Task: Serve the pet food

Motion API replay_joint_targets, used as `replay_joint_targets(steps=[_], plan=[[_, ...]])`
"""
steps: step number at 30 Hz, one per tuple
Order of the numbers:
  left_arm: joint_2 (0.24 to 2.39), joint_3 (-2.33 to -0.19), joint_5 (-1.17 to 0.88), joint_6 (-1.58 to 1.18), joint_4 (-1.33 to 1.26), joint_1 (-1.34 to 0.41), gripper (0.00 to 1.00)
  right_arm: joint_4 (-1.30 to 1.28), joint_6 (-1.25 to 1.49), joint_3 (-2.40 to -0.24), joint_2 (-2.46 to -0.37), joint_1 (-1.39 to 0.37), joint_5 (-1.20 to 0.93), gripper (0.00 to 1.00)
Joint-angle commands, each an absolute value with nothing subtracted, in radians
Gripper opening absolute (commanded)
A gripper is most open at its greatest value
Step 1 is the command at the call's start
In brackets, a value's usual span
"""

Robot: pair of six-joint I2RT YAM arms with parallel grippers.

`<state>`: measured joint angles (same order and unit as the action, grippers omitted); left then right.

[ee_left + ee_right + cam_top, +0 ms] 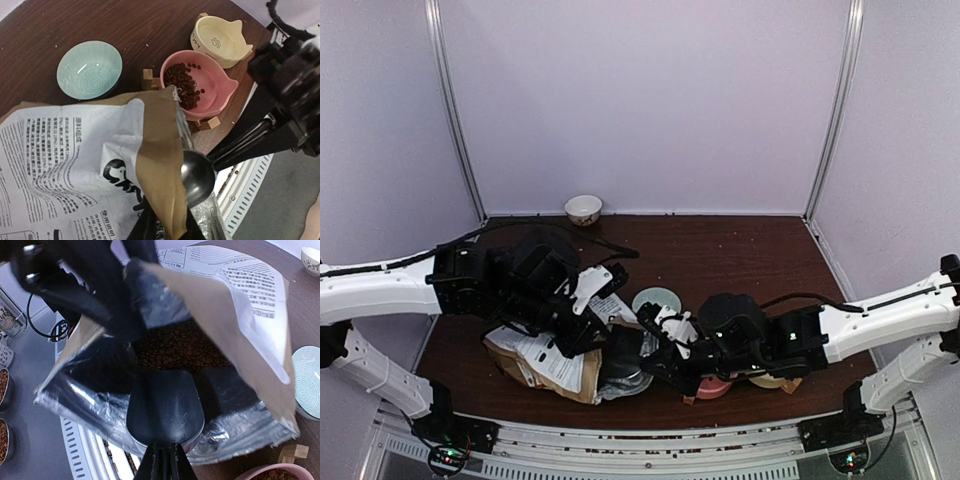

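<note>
The right tool (162, 455) is clenching the handle of the scoop (165, 407), its fingers pressing tight together on it. The scoop's bowl is reaching straight ahead of them into the open mouth of the paper bag (235, 305). The pet food (175, 347) is lying heaped inside the bag, just beyond the scoop's front edge; whether the two are touching cannot be told. More of it is sitting in the pink bowl (200, 87), which is standing on small wooden blocks (147, 75) just beside the right tool, at its right in the wrist view.

The left tool (582, 322) is meeting the bag opposite the right tool, with its dark fingers lying on either side of the raised upper lip. Whether it is gripping that lip or letting it loose cannot be told.

The bag is lying on its side on the worktop (740, 250), printed face up, under the left tool. A teal bowl (655, 300) is standing just past the right tool, beside the bag's mouth. A cream bowl (220, 37) is sitting next to the pink one, back along the right arm behind its tool. A small white bowl (583, 208) is standing well apart from both tools, at the worktop's far edge.
</note>
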<state>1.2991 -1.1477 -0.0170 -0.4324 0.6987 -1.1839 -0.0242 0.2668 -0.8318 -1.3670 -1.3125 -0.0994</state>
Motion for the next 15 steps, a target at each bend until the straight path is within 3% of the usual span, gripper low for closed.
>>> replay_joint_targets(steps=[1,3,7,11,15], plan=[[1.273,-1.166,0.04,-0.49,0.572,-1.193,0.39,0.079,0.273,-0.798,-1.421,-1.321,-0.045,0.0],[1.235,-1.178,0.106,-0.515,0.599,-1.175,0.55,0.09,0.265,-0.8,-1.447,-1.321,-0.037,0.0],[1.151,-1.107,0.109,-0.599,0.638,-1.025,0.67,0.094,0.256,-0.818,-1.506,-1.321,-0.033,0.0],[1.074,-0.941,0.113,-0.679,0.65,-0.833,0.65,0.073,0.262,-0.834,-1.539,-1.321,-0.026,0.0],[1.045,-0.802,0.074,-0.701,0.623,-0.674,0.55,0.032,0.274,-0.857,-1.57,-1.321,-0.006,0.0]])
